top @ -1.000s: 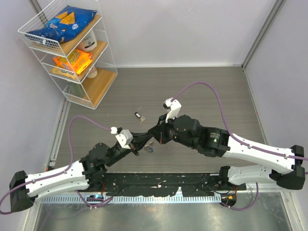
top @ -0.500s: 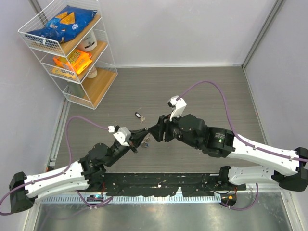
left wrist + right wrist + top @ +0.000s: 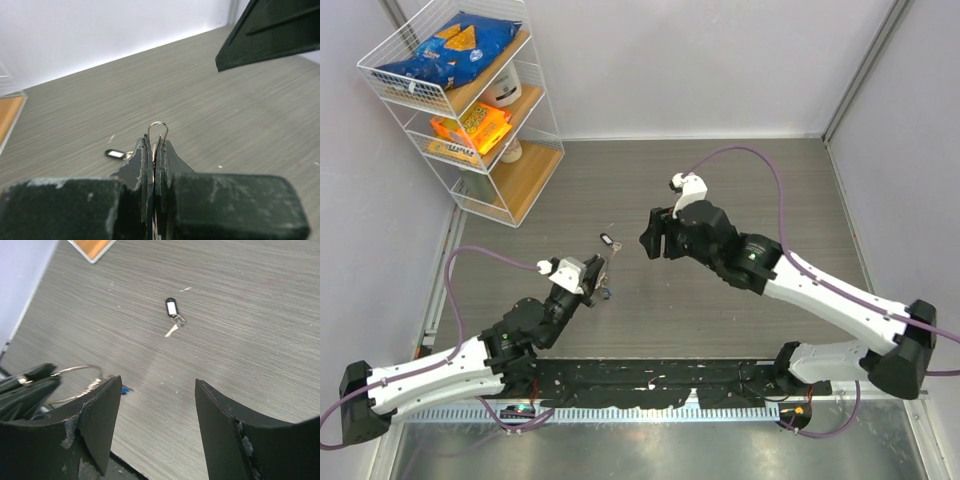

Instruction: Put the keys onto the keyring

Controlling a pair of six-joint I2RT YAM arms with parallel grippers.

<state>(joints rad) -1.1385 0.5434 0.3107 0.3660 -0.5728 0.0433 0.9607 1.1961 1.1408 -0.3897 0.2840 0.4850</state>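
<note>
Key-fetching step: left gripper [image 3: 155, 150] pinches thin silver wire keyring [image 3: 158, 123]; right gripper [image 3: 155, 405], gaping and empty, must reach the dark-tagged silvery key [image 3: 173, 315] ahead.

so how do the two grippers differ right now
The left gripper is shut on the keyring, pinching its wire loop; the right gripper stands open and empty. The left gripper sits nearer the table's near edge; the right gripper points toward the tagged key. Both have dark fingers.
</note>
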